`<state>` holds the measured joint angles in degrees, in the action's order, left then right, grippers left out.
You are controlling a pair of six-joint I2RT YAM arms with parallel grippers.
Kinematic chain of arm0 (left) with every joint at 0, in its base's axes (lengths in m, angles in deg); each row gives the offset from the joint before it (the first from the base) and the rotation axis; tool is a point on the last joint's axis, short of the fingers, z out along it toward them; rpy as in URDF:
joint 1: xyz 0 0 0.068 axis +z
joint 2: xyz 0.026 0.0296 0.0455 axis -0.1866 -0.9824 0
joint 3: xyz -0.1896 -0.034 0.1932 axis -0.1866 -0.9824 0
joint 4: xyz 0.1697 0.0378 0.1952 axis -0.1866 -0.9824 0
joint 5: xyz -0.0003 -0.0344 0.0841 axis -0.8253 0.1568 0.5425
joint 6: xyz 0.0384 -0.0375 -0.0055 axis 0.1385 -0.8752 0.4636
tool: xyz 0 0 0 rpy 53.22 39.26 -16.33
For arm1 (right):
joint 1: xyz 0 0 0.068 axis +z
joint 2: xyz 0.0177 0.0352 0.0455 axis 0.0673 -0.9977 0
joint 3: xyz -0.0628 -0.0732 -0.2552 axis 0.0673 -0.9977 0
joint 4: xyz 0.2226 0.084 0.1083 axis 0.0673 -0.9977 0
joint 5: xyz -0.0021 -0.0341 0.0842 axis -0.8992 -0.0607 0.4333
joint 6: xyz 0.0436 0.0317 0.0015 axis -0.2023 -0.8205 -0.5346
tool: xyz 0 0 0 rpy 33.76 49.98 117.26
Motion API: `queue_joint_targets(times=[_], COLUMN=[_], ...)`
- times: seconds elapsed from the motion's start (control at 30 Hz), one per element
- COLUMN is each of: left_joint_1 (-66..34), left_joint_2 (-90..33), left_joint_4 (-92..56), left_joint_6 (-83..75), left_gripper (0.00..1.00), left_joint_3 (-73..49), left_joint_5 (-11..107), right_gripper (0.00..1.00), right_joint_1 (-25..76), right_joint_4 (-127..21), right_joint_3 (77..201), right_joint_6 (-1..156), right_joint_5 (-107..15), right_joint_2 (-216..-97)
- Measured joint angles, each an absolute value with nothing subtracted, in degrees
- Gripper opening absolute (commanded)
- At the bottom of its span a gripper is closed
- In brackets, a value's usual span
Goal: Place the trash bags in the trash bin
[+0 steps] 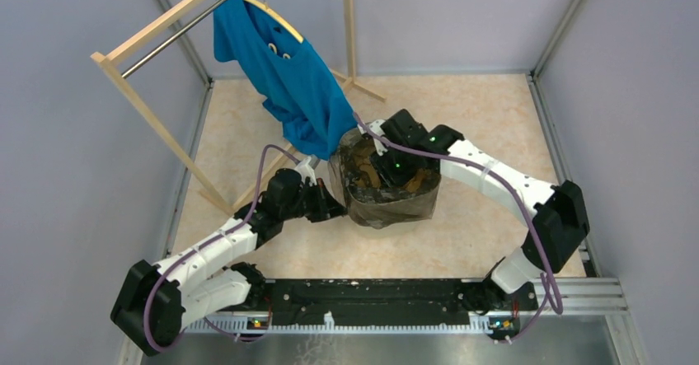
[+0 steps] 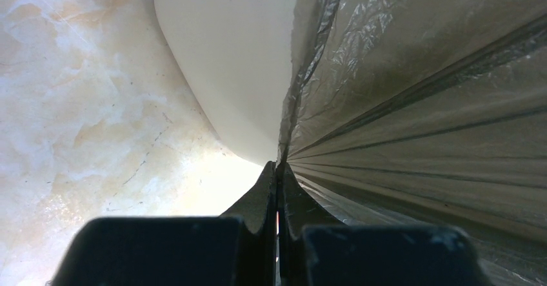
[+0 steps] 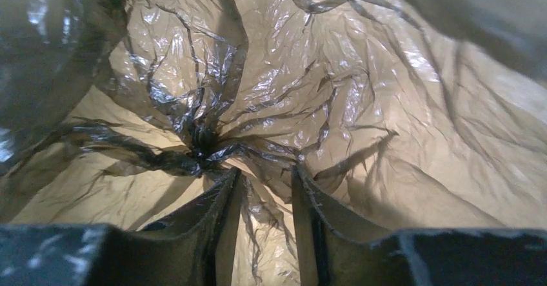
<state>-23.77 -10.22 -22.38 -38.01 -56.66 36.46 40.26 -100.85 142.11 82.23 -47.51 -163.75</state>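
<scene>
Trash bags (image 1: pixel 387 208) look thin, limp and slippery, so my left fingers (image 2: pixel 261 199) pinch the hem outside the trash bin (image 2: pixel 226 53), my right fingers (image 3: pixel 222 202) parted inside.

Bin mouth: my right gripper (image 3: pixel 264 175) sits inside, with trash bag (image 3: pixel 361 105) film close on every side.
Bin's 9 o'clock: my left gripper (image 2: pixel 277 170) blocks it, pinching film beside the trash bin (image 2: pixel 226 60) wall.
Bin's 11 o'clock: the blue shirt (image 1: pixel 288 85) on the clothes rack (image 1: pixel 144 101) hangs at the rim.
Bin's 3 to 6 o'clock: I see open table top (image 1: pixel 474 233).
</scene>
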Motion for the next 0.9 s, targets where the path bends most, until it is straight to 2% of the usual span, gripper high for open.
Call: queue_joint_targets(times=[0.1, 0.2, 0.67, 0.9], left_joint_1=[-23.77, -23.77, -23.77, -23.77], left_joint_2=[-10.22, -10.24, -10.61, -10.61], left_joint_4=[-22.58, -22.87, -23.02, -23.17], left_joint_6=[-37.64, -37.42, -37.20, -37.20], left_gripper=[0.00, 0.00, 0.00, 0.00], left_joint_3=[-56.51, -56.33, -56.01, -55.90], left_joint_5=[36.46, 36.46, 36.43, 36.46], right_gripper=[0.20, 0.17, 0.21, 0.27], right_joint_1=[41.04, 41.77, 41.88, 41.90], right_joint_4=[-100.28, -98.75, -93.90, -91.74], right_joint_3=[140.62, 138.41, 132.05, 131.27], right_joint_6=[82.64, 82.56, 82.56, 82.73], right_joint_5=[-47.57, -47.59, -47.53, -47.46], right_joint_2=[-164.97, -165.26, -168.10, -171.62])
